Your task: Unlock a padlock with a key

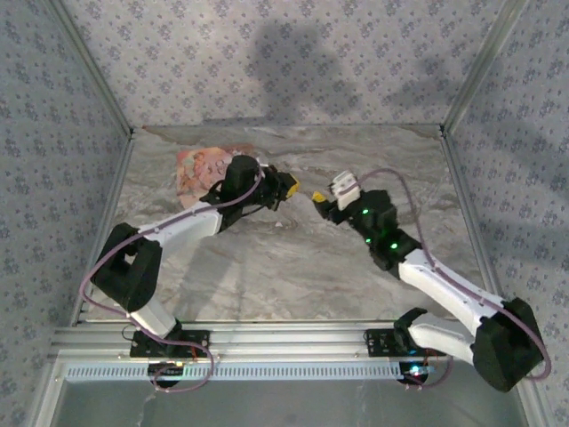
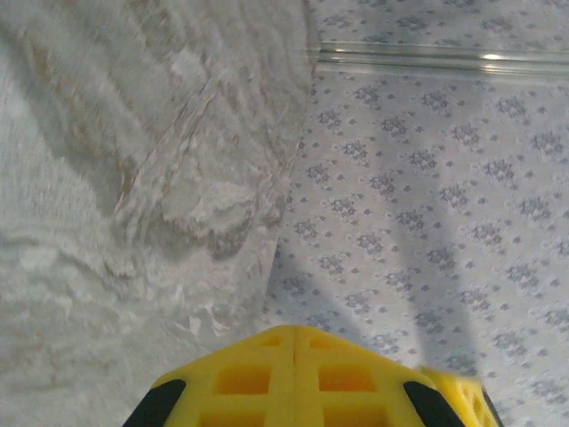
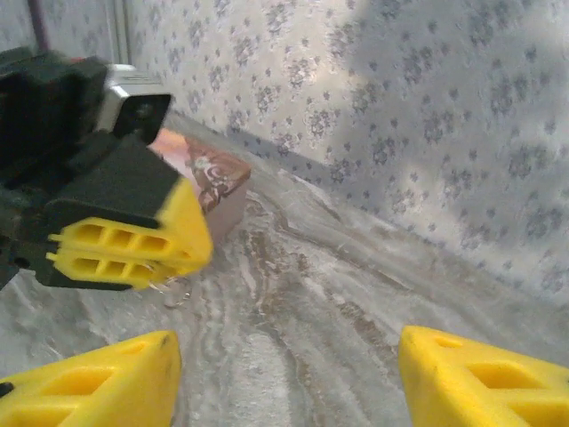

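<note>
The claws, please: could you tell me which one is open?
The right claw: its yellow fingers stand wide apart, while the left claw is pressed shut.

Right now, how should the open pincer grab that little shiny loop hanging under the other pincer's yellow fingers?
Probably the bottom curve of the thin silvery loop, with the right pincer coming level from the front, where it faces. The loop hangs right under the shut fingers of the left pincer, so only its lower part is free.
</note>
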Action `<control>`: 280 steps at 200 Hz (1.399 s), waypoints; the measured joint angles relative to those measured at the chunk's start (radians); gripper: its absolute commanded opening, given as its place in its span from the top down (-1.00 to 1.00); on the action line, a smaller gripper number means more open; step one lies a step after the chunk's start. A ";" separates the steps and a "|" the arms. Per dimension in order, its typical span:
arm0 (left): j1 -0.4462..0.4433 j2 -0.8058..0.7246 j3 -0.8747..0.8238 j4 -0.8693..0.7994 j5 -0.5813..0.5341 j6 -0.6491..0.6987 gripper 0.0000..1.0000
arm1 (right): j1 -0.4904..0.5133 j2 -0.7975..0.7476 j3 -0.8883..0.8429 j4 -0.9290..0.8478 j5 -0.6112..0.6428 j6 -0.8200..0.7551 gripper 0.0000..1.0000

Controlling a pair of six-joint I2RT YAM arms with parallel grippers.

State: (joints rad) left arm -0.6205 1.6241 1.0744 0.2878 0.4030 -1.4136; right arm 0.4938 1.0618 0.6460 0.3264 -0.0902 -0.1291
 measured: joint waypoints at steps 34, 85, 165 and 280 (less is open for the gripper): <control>0.003 -0.019 0.058 -0.050 0.013 0.303 1.00 | -0.196 0.055 0.031 -0.001 -0.404 0.324 -0.41; 0.003 -0.086 0.062 -0.089 0.073 0.640 1.00 | -0.222 0.244 0.058 0.227 -0.779 0.721 -0.41; 0.002 -0.094 0.062 -0.051 0.146 0.705 1.00 | -0.157 0.341 0.103 0.383 -0.893 0.849 -0.19; -0.010 -0.094 0.062 -0.018 0.173 0.690 1.00 | -0.153 0.377 0.125 0.419 -0.874 0.886 0.28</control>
State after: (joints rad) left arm -0.6304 1.5303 1.1362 0.2695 0.5758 -0.7235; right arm 0.3412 1.4391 0.7712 0.7452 -0.9642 0.7567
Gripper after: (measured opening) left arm 0.057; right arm 0.386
